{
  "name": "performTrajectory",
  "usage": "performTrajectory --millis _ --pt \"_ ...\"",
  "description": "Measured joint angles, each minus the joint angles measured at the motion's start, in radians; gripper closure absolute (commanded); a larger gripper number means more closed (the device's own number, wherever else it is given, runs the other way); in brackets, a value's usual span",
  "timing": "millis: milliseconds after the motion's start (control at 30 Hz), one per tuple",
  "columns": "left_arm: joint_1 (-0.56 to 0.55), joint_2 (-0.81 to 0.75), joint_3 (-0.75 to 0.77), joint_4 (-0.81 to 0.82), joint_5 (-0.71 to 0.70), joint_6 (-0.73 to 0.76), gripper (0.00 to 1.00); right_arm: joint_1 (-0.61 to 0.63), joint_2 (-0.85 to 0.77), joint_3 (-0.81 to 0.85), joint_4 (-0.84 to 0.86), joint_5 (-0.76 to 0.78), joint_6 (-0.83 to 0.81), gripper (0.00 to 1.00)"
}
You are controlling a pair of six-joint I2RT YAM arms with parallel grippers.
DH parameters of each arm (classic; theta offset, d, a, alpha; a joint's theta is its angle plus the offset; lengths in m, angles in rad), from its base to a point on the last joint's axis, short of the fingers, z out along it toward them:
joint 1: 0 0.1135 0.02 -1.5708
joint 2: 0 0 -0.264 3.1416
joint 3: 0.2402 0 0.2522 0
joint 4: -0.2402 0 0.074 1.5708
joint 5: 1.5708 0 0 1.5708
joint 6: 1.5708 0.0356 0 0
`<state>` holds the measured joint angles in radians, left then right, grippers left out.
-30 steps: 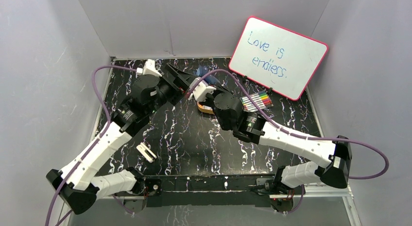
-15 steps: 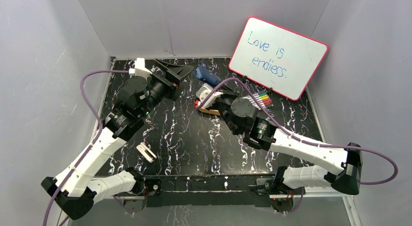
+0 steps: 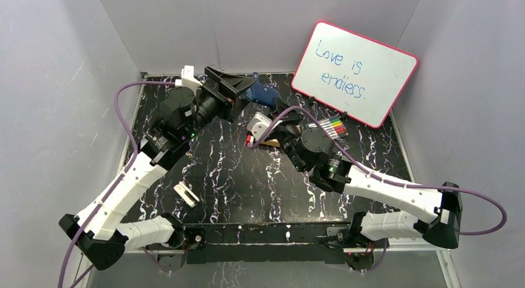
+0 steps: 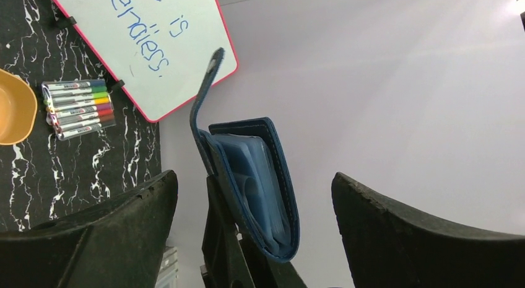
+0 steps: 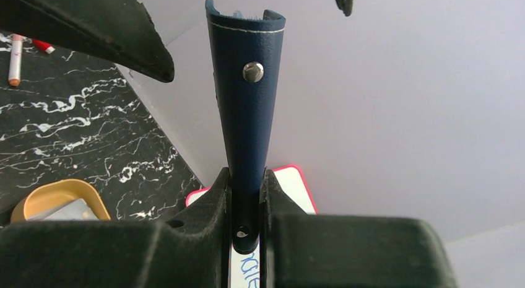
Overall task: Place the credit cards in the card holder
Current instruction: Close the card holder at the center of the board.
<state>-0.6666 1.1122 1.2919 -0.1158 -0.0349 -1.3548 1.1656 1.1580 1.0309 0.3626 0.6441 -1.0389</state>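
Note:
The navy card holder (image 3: pixel 265 96) is held up off the table at the back, snap tab raised, with my right gripper (image 3: pixel 277 109) shut on its lower edge. In the right wrist view the card holder (image 5: pixel 247 96) rises straight out of the right gripper (image 5: pixel 246 176). My left gripper (image 4: pixel 254 178) stands open, its fingers (image 4: pixel 139 223) on either side of the card holder (image 4: pixel 257 176) without touching it; clear sleeves show inside. In the top view the left gripper (image 3: pixel 246 90) meets the holder from the left. A pale grey credit card (image 5: pixel 71 209) lies in the orange tray (image 5: pixel 37 198).
A whiteboard (image 3: pixel 354 73) leans on the back right wall, with a pack of coloured markers (image 3: pixel 327 128) below it. The orange tray (image 3: pixel 266 142) lies under the right arm. A small pale rectangular thing (image 3: pixel 186 194) lies near the left arm's base. Loose pens (image 5: pixel 15 52) lie on the marbled table.
The left gripper has risen, and its open fingers now flank the card holder. The right arm moved up with the holder and holds it up.

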Motion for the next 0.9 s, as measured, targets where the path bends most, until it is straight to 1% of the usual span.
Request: performTrajectory --millis 167,333,533,733,900 --pt "0.0 0.01 0.005 0.003 0.007 -0.004 0.16 0.0 0.002 -0.016 0.066 0.0 -0.087 1.0" --pt "0.0 0.035 0.005 -0.011 0.011 -0.007 0.32 0.0 0.011 -0.032 0.119 -0.001 -0.164 1.0" --pt "0.0 0.06 0.026 -0.032 0.014 -0.006 0.45 0.0 0.029 -0.047 0.15 -0.006 -0.249 1.0" --pt "0.0 0.063 0.058 -0.079 0.014 0.013 0.53 0.0 0.031 -0.074 0.212 -0.016 -0.371 1.0" --pt "0.0 0.062 0.07 -0.114 0.008 0.03 0.57 0.0 0.032 -0.077 0.216 -0.016 -0.43 1.0"
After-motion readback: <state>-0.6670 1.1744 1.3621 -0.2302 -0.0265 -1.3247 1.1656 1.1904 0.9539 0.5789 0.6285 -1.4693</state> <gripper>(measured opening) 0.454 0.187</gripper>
